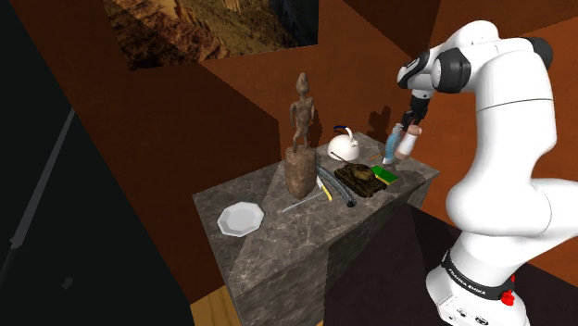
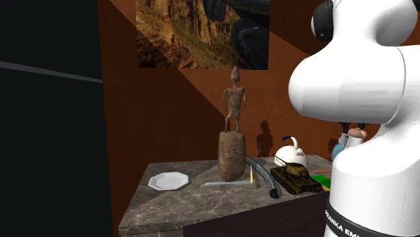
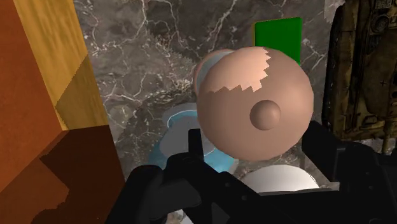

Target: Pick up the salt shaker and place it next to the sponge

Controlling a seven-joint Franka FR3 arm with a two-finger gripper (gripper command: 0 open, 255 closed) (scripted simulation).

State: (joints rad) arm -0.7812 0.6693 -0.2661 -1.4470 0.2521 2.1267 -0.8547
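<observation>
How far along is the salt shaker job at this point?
Done: the end effector is shut on the salt shaker, fingers against its pink head. In hand: the shaker hangs or stands by the blue shaker, a little way off from the green sponge; whether its base touches the marble tabletop I cannot tell. Left: place it next to the sponge, release it and pull away.
</observation>
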